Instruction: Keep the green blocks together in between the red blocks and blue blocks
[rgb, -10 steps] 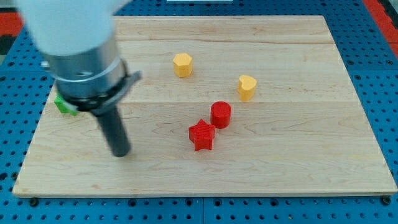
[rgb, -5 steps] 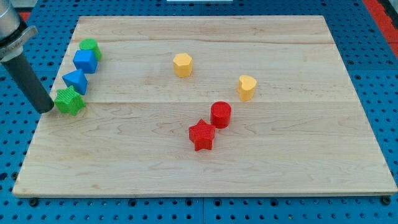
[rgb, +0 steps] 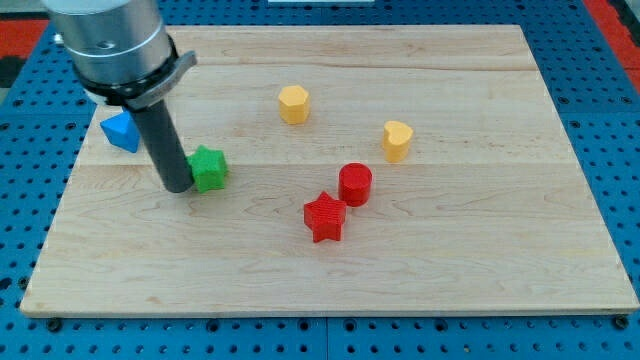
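Note:
My tip (rgb: 177, 186) rests on the board, touching the left side of a green star block (rgb: 209, 168). A blue triangular block (rgb: 120, 131) lies up and to the left of it, partly behind the arm. A red star block (rgb: 324, 217) and a red cylinder (rgb: 355, 184) sit together near the board's middle, to the right of the green star. The arm's body covers the board's top left, so the other blue block and the other green block are hidden.
A yellow hexagonal block (rgb: 293, 104) sits above the board's middle. A yellow heart block (rgb: 397, 140) lies right of it, above the red cylinder. The wooden board (rgb: 450, 260) ends at a blue pegboard surround.
My tip has moved right from the board's left edge, pushing the green star about 100 pixels right towards the red blocks. The arm now covers the blue cube and the other green block.

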